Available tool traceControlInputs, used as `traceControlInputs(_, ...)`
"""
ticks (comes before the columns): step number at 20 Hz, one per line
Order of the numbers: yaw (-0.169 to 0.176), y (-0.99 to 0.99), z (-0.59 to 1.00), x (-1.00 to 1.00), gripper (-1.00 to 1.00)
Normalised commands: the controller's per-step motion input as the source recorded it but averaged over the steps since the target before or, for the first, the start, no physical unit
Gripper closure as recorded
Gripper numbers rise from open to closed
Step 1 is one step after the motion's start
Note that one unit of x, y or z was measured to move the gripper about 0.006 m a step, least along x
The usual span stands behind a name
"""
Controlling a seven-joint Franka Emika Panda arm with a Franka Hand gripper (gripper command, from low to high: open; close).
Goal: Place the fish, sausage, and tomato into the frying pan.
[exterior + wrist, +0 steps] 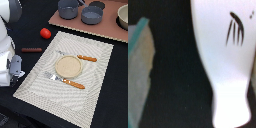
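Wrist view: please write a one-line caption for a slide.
Close wrist view of the white fish, with dark fin marks, lying on a black surface between the gripper's fingers.

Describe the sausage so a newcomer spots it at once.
Start at the pale striped placemat in the middle of the black table. Just off the mat's edge, on the exterior view's left, lies the sausage: a thin, dark reddish-brown stick below the round red tomato.
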Motion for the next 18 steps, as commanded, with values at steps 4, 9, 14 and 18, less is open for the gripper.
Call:
traceControlInputs(4, 0.018, -0.05, -0.16, 0.00, 1.00)
traceControlInputs(9, 0.009, -0.01, 0.19, -0.20, 1.00)
traceControlInputs(14, 0.081, 0.57, 1.00, 0.00, 1.00)
traceControlInputs(18, 0.054, 0.68, 1.00, 0.62, 1.00)
